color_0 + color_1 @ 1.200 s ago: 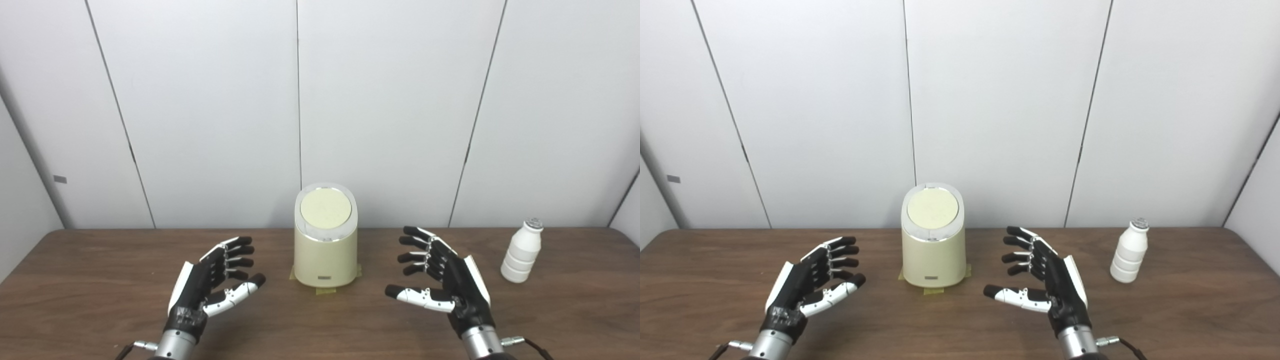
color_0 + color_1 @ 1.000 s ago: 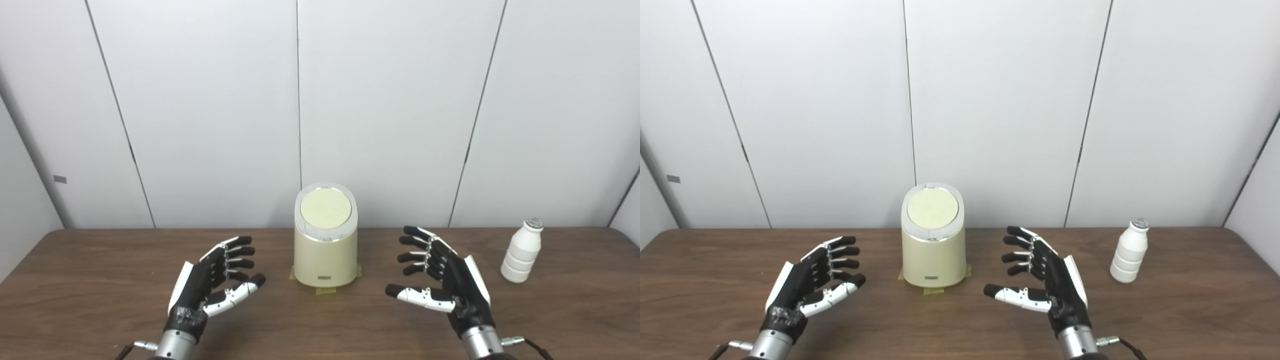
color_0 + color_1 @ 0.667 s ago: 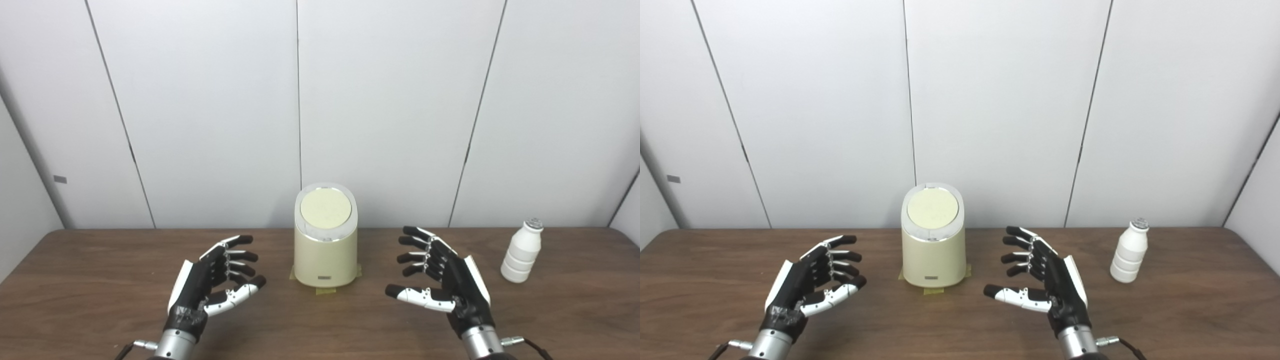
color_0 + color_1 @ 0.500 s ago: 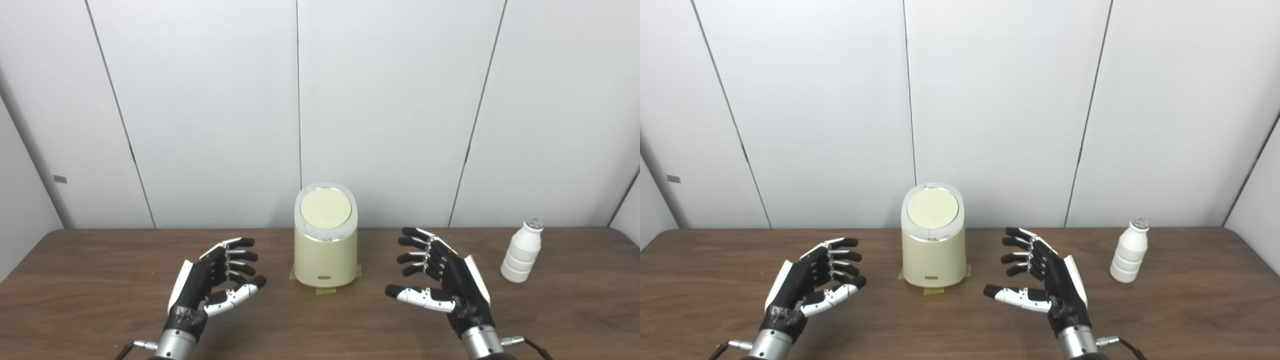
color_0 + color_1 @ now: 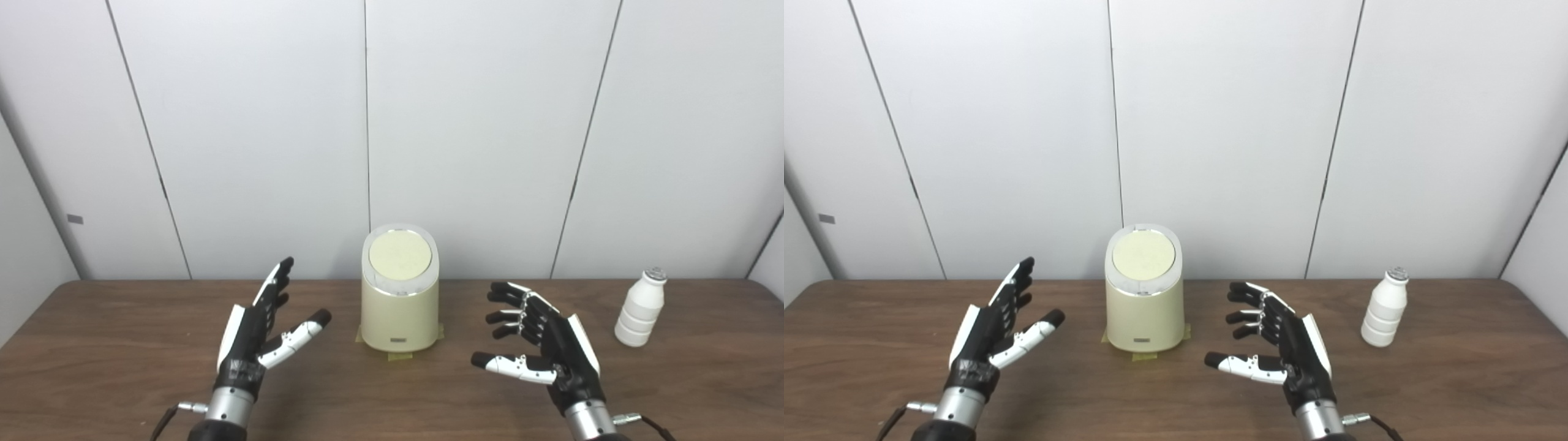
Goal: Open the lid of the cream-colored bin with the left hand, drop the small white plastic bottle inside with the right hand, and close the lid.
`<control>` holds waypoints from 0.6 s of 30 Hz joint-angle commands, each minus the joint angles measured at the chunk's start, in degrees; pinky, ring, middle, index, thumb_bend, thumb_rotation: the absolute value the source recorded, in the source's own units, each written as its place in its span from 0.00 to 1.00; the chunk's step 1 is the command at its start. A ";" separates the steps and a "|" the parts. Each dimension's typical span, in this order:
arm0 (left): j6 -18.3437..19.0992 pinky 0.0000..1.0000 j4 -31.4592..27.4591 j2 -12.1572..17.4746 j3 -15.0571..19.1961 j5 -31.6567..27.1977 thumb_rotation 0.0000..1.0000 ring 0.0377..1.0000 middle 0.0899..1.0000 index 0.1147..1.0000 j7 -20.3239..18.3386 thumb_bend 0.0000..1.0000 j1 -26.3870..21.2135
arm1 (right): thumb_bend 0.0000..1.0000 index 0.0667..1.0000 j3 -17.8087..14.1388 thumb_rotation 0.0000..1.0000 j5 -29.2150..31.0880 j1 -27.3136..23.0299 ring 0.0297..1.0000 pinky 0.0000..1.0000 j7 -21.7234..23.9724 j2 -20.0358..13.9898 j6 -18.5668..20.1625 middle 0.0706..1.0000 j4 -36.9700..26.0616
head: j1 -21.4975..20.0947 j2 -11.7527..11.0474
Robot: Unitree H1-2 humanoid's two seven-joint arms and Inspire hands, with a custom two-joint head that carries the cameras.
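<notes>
A cream-colored bin [image 5: 399,306] stands upright at the middle of a dark wooden desk [image 5: 122,380], close to the white panelled wall [image 5: 257,135] behind it. Its round lid [image 5: 400,255] lies shut on top, and strips of yellowish tape [image 5: 401,354] show under its base.

The left robot hand [image 5: 257,331] hovers above the desk to the left of the bin, near it but apart. It is released and empty, its fingers [image 5: 278,283] stretched straight out toward the wall and its thumb angled toward the bin.

The right robot hand [image 5: 545,343] hovers on the bin's other side, also near it without touching. It too is released and empty, palm turned toward the bin, fingers loosely curled and spread, thumb pointing left.

The small white plastic bottle [image 5: 639,308] stands upright near the far right of the desk, well apart from the bin. It is to the right of the right robot hand and a little farther back, not touched by it.
</notes>
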 commanded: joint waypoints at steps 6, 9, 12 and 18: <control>-0.62 0.99 1.56 -0.73 -1.00 0.49 0.39 1.00 0.96 0.99 1.02 0.84 -9.22 | 0.80 0.72 -0.49 0.11 0.86 -1.60 0.62 0.50 -0.07 -0.31 -3.01 0.72 -0.69 | 0.17 -0.63; 0.01 0.94 2.64 -1.40 -1.49 0.86 0.36 1.00 0.98 1.00 1.52 0.87 -11.40 | 0.80 0.72 -0.61 0.12 1.26 -1.49 0.62 0.51 -0.01 -0.25 -3.33 0.72 -0.58 | -0.01 -0.61; 0.65 0.90 3.57 -2.00 -1.83 0.79 0.33 1.00 1.00 1.00 1.81 0.90 -13.26 | 0.79 0.71 -0.51 0.11 0.83 -1.44 0.61 0.50 -0.24 -0.30 -3.79 0.71 -0.65 | -0.04 -0.45; 0.21 0.99 8.20 -1.89 -2.54 2.85 0.30 1.00 1.00 1.00 2.82 0.90 -17.15 | 0.77 0.71 -0.46 0.10 0.90 -1.47 0.61 0.50 -0.25 -0.12 -3.62 0.71 -0.93 | -0.33 -0.40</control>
